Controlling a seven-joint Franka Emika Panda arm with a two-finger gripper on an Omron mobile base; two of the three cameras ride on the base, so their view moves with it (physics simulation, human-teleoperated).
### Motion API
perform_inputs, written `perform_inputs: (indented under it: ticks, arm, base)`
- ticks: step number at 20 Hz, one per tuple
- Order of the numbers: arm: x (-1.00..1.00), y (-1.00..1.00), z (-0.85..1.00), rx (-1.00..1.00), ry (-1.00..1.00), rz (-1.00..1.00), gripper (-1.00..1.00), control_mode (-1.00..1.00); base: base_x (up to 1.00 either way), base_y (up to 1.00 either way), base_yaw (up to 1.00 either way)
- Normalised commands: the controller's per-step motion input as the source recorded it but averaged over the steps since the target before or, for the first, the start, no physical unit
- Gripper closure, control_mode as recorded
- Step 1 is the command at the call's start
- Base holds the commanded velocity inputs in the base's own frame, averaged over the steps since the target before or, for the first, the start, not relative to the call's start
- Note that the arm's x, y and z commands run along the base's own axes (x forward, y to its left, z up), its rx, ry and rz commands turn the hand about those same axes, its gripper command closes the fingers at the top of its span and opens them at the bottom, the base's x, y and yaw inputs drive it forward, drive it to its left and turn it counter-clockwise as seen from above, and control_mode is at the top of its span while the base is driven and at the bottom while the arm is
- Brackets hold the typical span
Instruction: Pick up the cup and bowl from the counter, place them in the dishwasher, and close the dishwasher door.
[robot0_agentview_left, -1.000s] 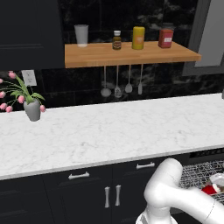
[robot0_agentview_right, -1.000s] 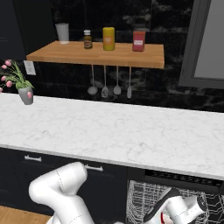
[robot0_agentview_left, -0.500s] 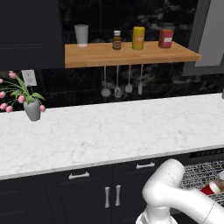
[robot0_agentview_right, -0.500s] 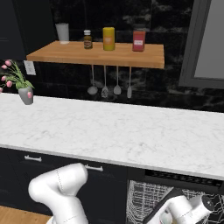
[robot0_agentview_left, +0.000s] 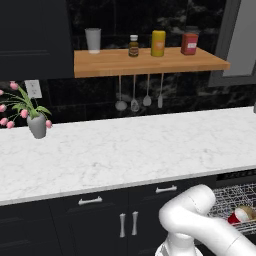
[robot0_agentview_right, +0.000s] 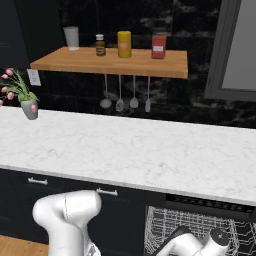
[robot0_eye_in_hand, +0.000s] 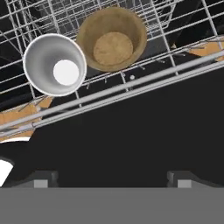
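Over on my left base view, the marble counter (robot0_agentview_left: 130, 150) sits bare of dishes, with the dishwasher (robot0_agentview_left: 239, 207) rack pulled out. Right base view shows that rack too. Hand view: cup (robot0_eye_in_hand: 54, 64) touching bowl (robot0_eye_in_hand: 112, 38) in the rack, gripper (robot0_eye_in_hand: 112, 178) spread wide, holding nothing.

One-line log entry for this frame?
cup in rack | bowl in rack beside it | gripper open, empty, above rack | door not closed
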Motion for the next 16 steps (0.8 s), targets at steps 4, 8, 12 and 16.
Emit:
perform_inputs:
  ticks: [4,8,12,16]
  arm:
    - [0.20,-0.06,-0.30,0.10,0.00,0.05,-1.00,-1.00]
    - [0.23,-0.11,-0.46,0.17,0.00,0.09,-1.00,-1.00]
    - [0.56,0.04,-0.59,0.01,-0.03,0.05,-1.00,-1.00]
    - [0.92,0.09,-0.50,0.00,-0.06,0.02,-1.00,-1.00]
  base:
    - [0.00,0.00,0.00]
    - [0.00,0.00,0.00]
    - [0.00,0.00,0.00]
    - [0.00,0.00,0.00]
